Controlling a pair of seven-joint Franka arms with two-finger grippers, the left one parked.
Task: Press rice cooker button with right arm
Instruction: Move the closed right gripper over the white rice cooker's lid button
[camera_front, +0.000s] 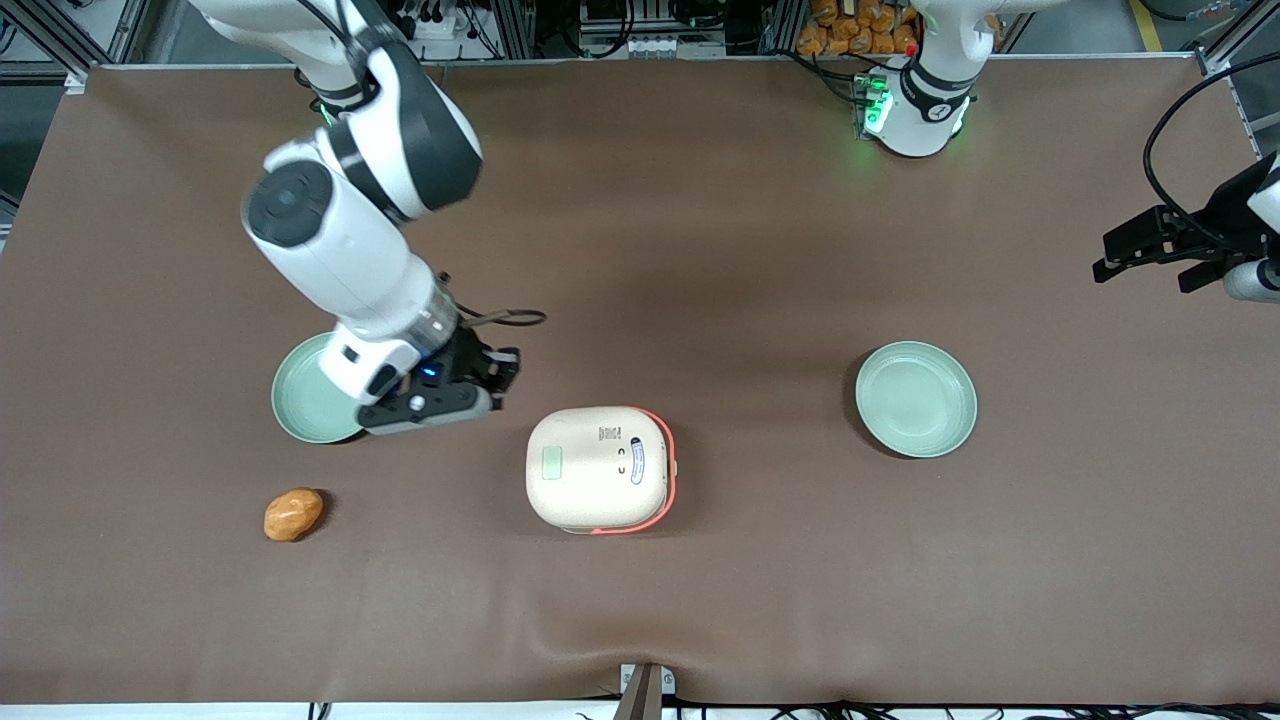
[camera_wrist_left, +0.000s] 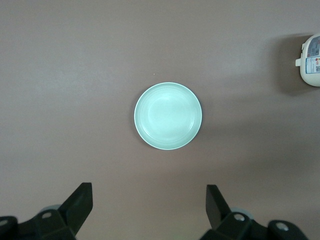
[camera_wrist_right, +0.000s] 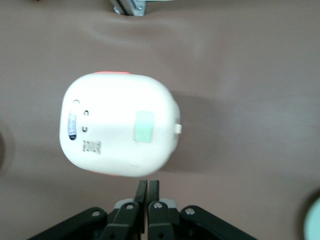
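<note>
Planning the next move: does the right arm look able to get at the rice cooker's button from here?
Probably yes: the button sits bare on the rice cooker lid, and the shut pincer hovers beside it, nothing between.

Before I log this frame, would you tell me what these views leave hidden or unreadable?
- Plate near the working arm: front view, partly covered by the gripper, whose closed fingers show only in the wrist view.
- Rice cooker: left wrist view, cut off by the edge; its button is unseen there.
- Lid sticker: print too small.

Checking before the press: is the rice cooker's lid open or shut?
Shut. The cream lid covers the rice cooker fully, the button facing up, no pot visible. The gripper, fingers together, hovers beside it.
</note>
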